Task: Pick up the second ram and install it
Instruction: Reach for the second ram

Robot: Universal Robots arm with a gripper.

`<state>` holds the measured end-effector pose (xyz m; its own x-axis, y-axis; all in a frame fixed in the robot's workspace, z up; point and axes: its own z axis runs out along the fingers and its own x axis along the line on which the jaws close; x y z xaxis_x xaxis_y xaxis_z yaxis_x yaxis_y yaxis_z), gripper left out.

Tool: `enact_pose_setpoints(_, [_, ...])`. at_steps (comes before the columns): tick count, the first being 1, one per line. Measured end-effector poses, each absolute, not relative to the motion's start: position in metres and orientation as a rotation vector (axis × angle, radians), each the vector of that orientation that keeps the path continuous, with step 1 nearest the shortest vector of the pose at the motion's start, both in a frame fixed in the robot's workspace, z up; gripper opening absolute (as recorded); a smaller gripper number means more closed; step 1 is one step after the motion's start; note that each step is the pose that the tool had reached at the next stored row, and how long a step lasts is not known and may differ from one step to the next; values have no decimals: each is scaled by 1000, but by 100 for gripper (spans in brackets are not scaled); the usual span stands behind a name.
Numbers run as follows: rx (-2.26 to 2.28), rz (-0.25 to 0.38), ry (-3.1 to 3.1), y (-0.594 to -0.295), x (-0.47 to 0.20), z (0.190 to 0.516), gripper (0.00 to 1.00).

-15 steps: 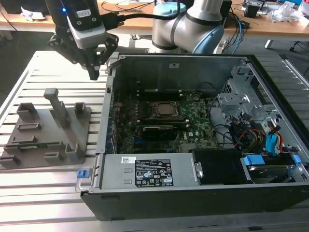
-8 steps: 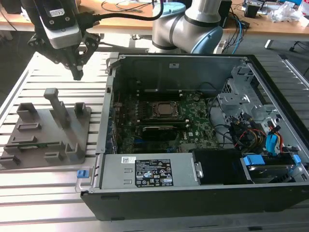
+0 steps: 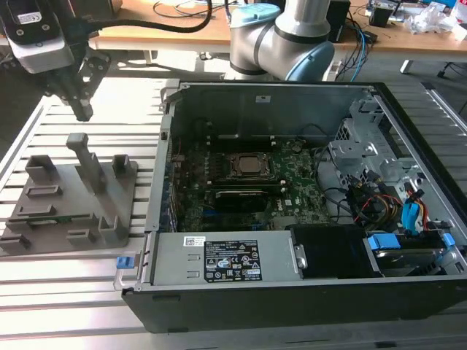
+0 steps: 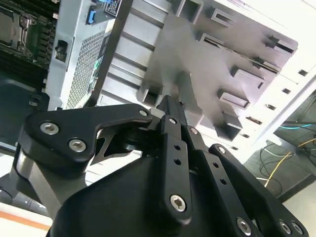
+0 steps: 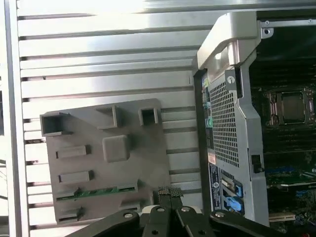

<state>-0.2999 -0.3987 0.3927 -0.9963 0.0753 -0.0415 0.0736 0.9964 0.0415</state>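
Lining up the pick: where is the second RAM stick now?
In the first wrist view the RAM stick sits in a slot of the grey holder tray, at the exterior view's left of the open computer case.

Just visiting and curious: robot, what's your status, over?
Gripper shut, empty, hovering by the grey holder tray edge. Second ram lying in its tray slot, untouched. Tray's tall post stands nearby.

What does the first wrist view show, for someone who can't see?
A thin green ram stick lies in a slot of the grey plastic holder tray, with the black tool close by. An open computer case stands beside it.
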Motion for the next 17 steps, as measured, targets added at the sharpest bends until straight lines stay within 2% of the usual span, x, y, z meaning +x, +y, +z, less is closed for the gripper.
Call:
enact_pose_setpoints(7, [115,62,3096,-399,-339,392,11])
enact_pose_setpoints(13, [116,61,3096,-412,-381,391,11])
enact_pose_setpoints(17, [106,48,3129,-412,-386,390,11])
